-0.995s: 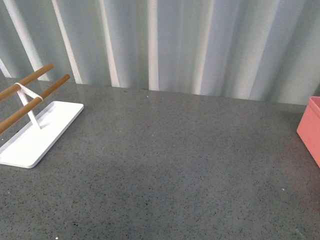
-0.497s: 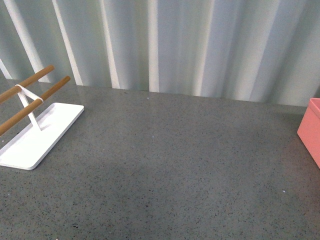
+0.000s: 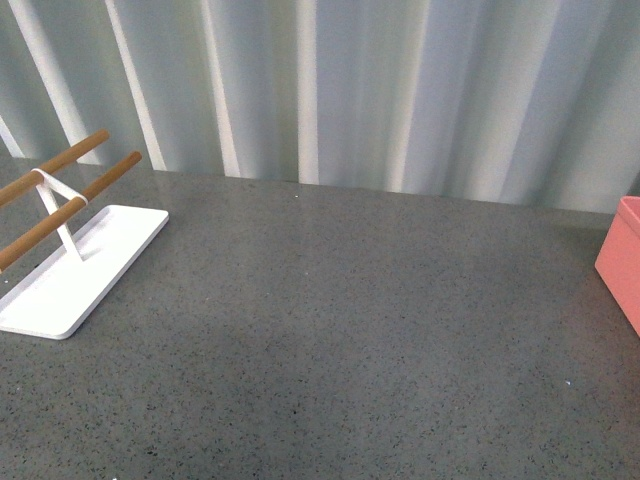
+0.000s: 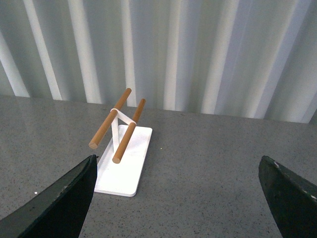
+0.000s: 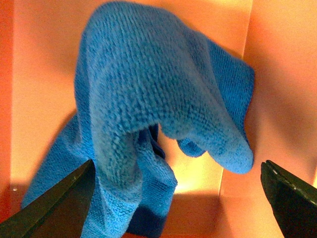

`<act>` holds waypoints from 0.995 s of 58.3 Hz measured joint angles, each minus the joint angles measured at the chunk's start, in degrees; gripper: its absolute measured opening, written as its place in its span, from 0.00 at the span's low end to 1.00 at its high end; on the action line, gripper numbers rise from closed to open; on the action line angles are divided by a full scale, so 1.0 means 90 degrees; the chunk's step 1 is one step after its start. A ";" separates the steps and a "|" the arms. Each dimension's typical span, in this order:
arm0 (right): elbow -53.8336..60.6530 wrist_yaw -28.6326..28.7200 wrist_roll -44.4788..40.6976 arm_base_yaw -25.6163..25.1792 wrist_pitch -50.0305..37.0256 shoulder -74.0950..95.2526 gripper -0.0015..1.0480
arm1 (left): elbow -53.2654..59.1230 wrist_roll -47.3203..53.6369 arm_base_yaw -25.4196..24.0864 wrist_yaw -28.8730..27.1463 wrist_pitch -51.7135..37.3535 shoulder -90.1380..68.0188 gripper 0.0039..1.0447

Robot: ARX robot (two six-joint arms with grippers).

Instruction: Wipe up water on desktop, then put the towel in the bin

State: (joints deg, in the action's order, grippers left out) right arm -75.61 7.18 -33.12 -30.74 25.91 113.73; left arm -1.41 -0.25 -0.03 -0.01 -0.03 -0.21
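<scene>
1. Inside the salmon-pink bin (image 5: 277, 99), the blue microfibre towel (image 5: 148, 109) is lying crumpled, draping against a wall and corner; the right end effector (image 5: 176, 198) is hovering above it with its dark fingers (image 5: 54, 208) spread apart, holding nothing.
2. The left end effector (image 4: 178, 198) is also standing open and empty above the counter (image 3: 340, 330), facing the white rack (image 4: 121, 163) with wooden bars.
3. Judging by this, the drop is done; rising straight up is looking best, so a finger is not snagging the fluffy cloth.
4. The bin walls are sitting close around the right fingers, while the counter's middle is offering open room; the bin (image 3: 622, 260) is sitting at its right edge.
</scene>
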 joint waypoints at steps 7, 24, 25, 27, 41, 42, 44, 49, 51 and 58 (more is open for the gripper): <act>-0.0158 0.0476 0.0019 0.0138 -0.0049 -0.0250 0.93 | 0.0000 0.0000 0.0000 0.0002 0.0000 0.0000 0.94; 0.0702 0.1753 0.0716 0.0471 -0.1722 -0.1943 0.93 | 0.0000 0.0000 0.0000 0.0002 0.0000 0.0000 0.94; 0.0886 0.1797 0.0804 0.0483 -0.1916 -0.2166 0.93 | 0.0000 0.0000 0.0000 0.0002 0.0000 0.0000 0.94; 0.1178 0.1848 0.0894 0.0495 -0.2191 -0.2526 0.93 | -0.0002 0.0000 0.0000 0.0000 0.0000 0.0000 0.94; 0.3806 0.1780 0.1785 0.0925 -0.3371 -0.5926 0.93 | 0.0000 0.0000 0.0000 0.0002 0.0000 0.0000 0.94; 0.3997 0.1775 0.1865 0.0984 -0.3298 -0.6207 0.93 | -0.0002 0.0000 0.0000 0.0002 0.0000 0.0000 0.94; 0.4265 0.1758 0.1957 0.1073 -0.3152 -0.6620 0.93 | -0.0002 0.0000 0.0000 0.0000 0.0000 0.0000 0.94; 0.5008 0.1664 0.2229 0.1226 -0.2533 -0.8080 0.93 | -0.0002 0.0000 0.0000 0.0000 0.0000 0.0000 0.94; 0.5204 0.1579 0.2387 0.1226 -0.2637 -0.8408 0.91 | 0.0000 0.0000 0.0000 0.0000 0.0000 0.0000 0.94; 0.6190 0.1192 0.3213 0.1358 -0.3978 -0.9299 0.71 | -0.0002 0.0000 0.0000 0.0000 0.0000 0.0000 0.94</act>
State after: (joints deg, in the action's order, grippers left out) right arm -19.90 17.91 -4.21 -18.52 -9.89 30.04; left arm -1.43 -0.25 -0.03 -0.01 -0.03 -0.21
